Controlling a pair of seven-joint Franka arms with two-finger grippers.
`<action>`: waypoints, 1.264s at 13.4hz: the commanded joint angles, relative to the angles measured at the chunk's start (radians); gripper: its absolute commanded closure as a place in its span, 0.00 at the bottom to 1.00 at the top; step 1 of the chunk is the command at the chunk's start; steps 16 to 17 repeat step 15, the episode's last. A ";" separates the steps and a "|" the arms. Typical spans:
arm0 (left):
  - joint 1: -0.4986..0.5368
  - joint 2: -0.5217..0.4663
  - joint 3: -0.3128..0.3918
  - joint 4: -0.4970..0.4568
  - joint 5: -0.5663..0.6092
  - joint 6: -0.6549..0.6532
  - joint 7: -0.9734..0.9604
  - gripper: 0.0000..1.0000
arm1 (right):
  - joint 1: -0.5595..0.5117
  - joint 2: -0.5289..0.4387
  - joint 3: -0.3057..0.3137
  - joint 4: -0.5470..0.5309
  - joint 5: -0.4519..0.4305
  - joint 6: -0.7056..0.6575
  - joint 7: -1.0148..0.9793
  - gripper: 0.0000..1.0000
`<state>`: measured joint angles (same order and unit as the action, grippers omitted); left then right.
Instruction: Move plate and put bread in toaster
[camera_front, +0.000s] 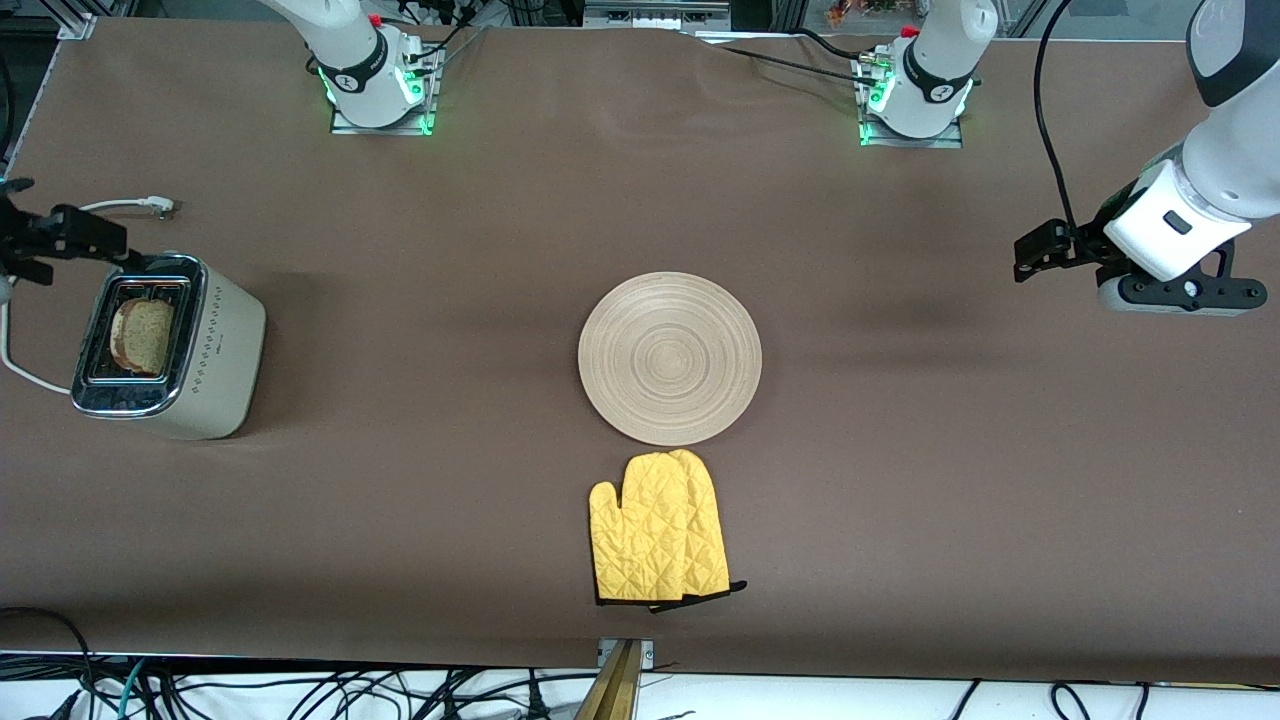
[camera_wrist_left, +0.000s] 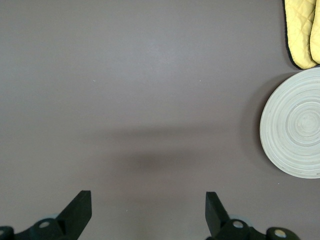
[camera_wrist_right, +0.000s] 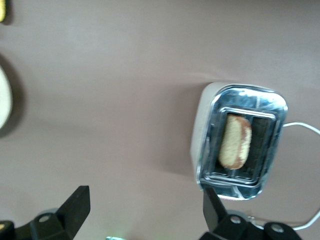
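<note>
**Ana:** So, where is the bread (camera_front: 142, 335) sitting?

**Ben:** It stands in one slot of the toaster (camera_front: 170, 348), with its speckled face and darker crust sticking up past the chrome top. The right wrist view shows it in one of the two slots while the slot beside it is dark. The toaster is at the right arm's end of the worktop (camera_front: 420, 520), and its white cord (camera_front: 125, 205) trails off around it.

**Ana:** And the plate (camera_front: 670, 344)?

**Ben:** Flat on the worktop about midway between the two arms' ends, with nothing on it. A yellow oven mitt (camera_front: 657, 541) lies just beside it, nearer the front camera, with a thin gap between them.

**Ana:** What about the hands?

**Ben:** The right hand (camera_front: 25, 245) is up in the air just beside the toaster, at the worktop's edge. Its wrist view has the two black fingers (camera_wrist_right: 75, 205) spread wide with nothing between them, so it is open and holding nothing.

**Ana:** And the left one?

**Ben:** The left hand (camera_front: 1040, 250) hangs over bare worktop toward the left arm's end, well apart from the plate. Its fingers (camera_wrist_left: 80, 206) are spread wide too, empty, with only brown surface and a soft shadow under them.
</note>
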<state>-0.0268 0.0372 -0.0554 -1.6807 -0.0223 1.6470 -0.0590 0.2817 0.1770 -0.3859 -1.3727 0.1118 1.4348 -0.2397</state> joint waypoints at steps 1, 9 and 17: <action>-0.004 0.003 0.003 0.019 -0.021 -0.019 0.001 0.00 | -0.107 -0.060 0.183 -0.075 -0.050 0.009 0.100 0.00; -0.002 0.003 0.005 0.019 -0.021 -0.036 0.001 0.00 | -0.133 -0.151 0.269 -0.163 -0.115 0.009 0.168 0.00; -0.004 0.003 0.002 0.021 -0.018 -0.038 0.001 0.00 | -0.108 -0.128 0.275 -0.120 -0.141 -0.010 0.183 0.00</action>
